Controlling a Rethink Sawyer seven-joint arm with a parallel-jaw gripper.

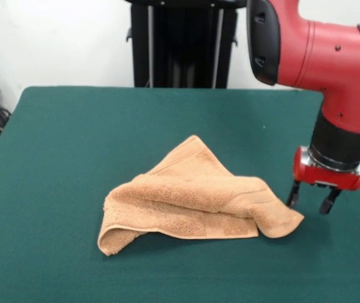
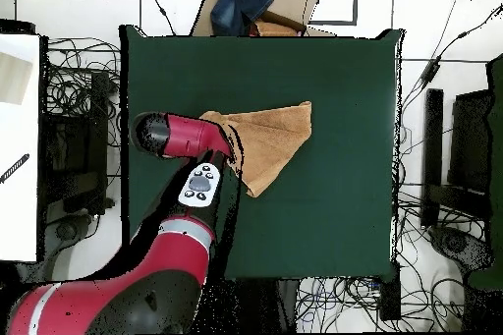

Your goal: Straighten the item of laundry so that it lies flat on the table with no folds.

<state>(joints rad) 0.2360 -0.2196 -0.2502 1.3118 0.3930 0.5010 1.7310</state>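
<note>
The peach-orange towel point(image 1: 195, 202) lies crumpled and folded over itself near the middle of the dark green table point(image 1: 104, 126), with one corner pointing toward the robot and a rounded fold at the front left. It also shows in the overhead view point(image 2: 270, 139) as a folded, roughly triangular shape. My gripper point(image 1: 312, 201) hangs just off the towel's right corner, fingers apart and empty, tips close to the table. In the overhead view the arm point(image 2: 187, 137) covers the gripper and the towel's left end.
The robot's black pedestal point(image 1: 180, 44) stands behind the table's far edge. A cardboard box with dark blue cloth point(image 2: 260, 5) sits beyond the table's top edge in the overhead view. Cables lie on the floor around the table.
</note>
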